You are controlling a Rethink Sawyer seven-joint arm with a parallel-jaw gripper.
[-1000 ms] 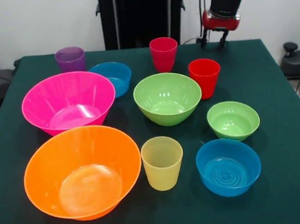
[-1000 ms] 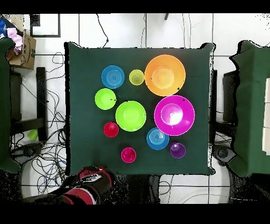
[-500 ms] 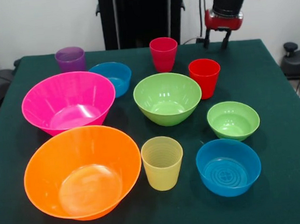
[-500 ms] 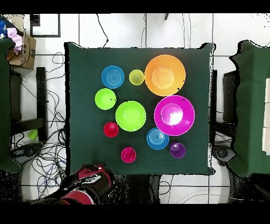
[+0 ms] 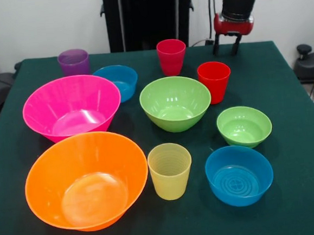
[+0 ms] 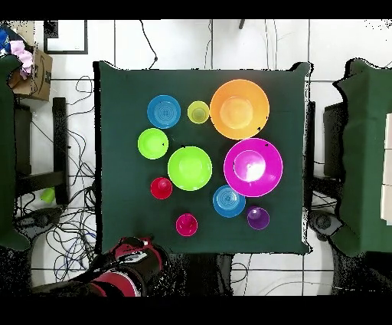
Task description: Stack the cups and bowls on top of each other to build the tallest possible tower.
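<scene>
All pieces stand apart on the green table (image 5: 285, 85); nothing is stacked. Cups: purple (image 5: 74, 62), pinkish-red (image 5: 171, 56), bright red (image 5: 214, 81), ribbed yellow (image 5: 170, 170). Bowls: orange (image 5: 86, 180), hot pink (image 5: 72, 107), medium lime green (image 5: 175, 103), small lime green (image 5: 244, 126), two blue (image 5: 117, 81) (image 5: 239, 175). My gripper (image 5: 225, 45) hangs open and empty over the table's far right edge, behind the bright red cup. In the overhead view it (image 6: 138, 249) sits at the bottom edge, below the pinkish-red cup (image 6: 186, 224).
The robot's black pedestal (image 5: 148, 15) stands behind the table's far edge. Other green-covered tables flank the table in the overhead view, with cables on the floor at the left and a cardboard box (image 6: 34, 73) at the top left.
The gripper has shifted slightly at the table's far right edge. The cups and bowls have not moved.
</scene>
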